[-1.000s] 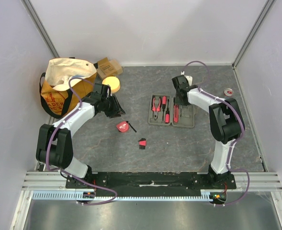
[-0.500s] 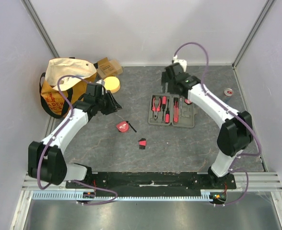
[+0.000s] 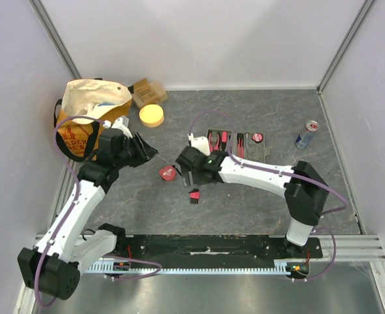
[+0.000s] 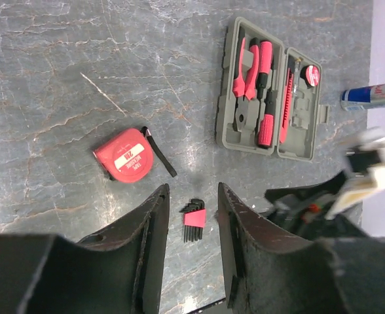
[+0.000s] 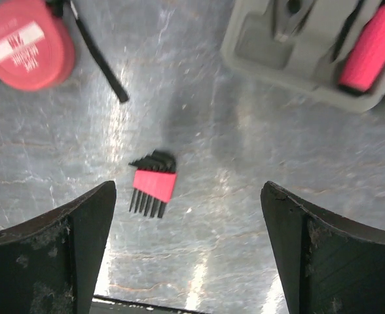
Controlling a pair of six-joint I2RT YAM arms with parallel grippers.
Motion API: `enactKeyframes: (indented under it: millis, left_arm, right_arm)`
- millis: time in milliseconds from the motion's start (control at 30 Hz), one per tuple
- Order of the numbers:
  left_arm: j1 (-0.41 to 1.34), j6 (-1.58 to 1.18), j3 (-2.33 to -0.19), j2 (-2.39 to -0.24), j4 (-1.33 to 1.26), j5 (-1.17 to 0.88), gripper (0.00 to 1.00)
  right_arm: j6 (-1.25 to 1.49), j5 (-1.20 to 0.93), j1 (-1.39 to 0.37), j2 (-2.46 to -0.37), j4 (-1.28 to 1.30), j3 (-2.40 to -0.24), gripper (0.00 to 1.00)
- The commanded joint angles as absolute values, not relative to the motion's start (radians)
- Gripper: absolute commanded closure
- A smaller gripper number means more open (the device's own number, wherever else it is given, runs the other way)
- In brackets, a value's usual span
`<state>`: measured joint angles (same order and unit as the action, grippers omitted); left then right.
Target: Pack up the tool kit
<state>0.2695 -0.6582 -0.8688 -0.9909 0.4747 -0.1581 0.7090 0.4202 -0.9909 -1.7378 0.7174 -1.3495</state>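
Observation:
The tool kit's grey-green case (image 3: 248, 149) lies open, holding red-handled pliers (image 3: 213, 139), screwdrivers and a small red disc (image 3: 257, 137). A red hex key set (image 3: 194, 195) lies on the table in front of it. My right gripper (image 3: 188, 176) hovers open over the hex keys (image 5: 153, 180), which lie near its left finger. The case's corner (image 5: 291, 55) shows at top right of that view. A red tape measure (image 3: 167, 173) lies left of the hex keys. My left gripper (image 3: 150, 152) is open and empty, high above the table, framing the hex keys (image 4: 194, 220) and looking at the case (image 4: 245, 134).
An orange-and-cream tote bag (image 3: 81, 121) stands at the back left, with a cardboard box (image 3: 148, 91) and a yellow disc (image 3: 152, 115) beside it. A drinks can (image 3: 305, 134) stands right of the case. Walls close in the table on three sides.
My right arm swung from the case's far side to the front left, over the hex keys, and its gripper opened. The red disc now lies in the case. My left arm drew back leftward.

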Motion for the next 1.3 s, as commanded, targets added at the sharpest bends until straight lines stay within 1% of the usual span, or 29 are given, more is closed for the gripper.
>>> enactKeyframes:
  millis: [0,133,300,400,800,933,1100,1267]
  left_arm:
    - [0.264,-0.615,-0.828,-0.898,0.515,-0.149,0.57]
    - [0.264,-0.627,-0.786,-0.822,0.526,-0.190,0.57]
    - [0.264,-0.641,-0.733,-0.752,0.554,-0.219,0.57]
    - [0.264,-0.643,-0.712,-0.720,0.568,-0.229,0.57]
    - [0.264,-0.624,-0.701,-0.713,0.572,-0.236,0.57]
    - [0.265,-0.617,-0.683,-0.733,0.568,-0.252,0.57]
    - [0.264,-0.609,-0.673,-0.738,0.557,-0.262,0.57]
    - [0.264,-0.604,-0.670,-0.738,0.552,-0.270,0.57]
  right_arm:
    - [0.882,0.453,-1.055,-1.795,0.761,-1.362,0.02]
    - [0.937,0.396,-1.074,-1.813,0.729,-1.315,0.02]
    - [0.977,0.376,-1.089,-1.842,0.686,-1.296,0.02]
    - [1.011,0.362,-1.089,-1.871,0.681,-1.299,0.11]
    - [1.025,0.394,-1.095,-1.960,0.687,-1.351,0.27]
    - [1.034,0.408,-1.094,-1.976,0.698,-1.355,0.30]
    - [1.045,0.400,-1.094,-1.991,0.701,-1.351,0.36]
    - [1.061,0.390,-1.094,-1.987,0.701,-1.338,0.51]
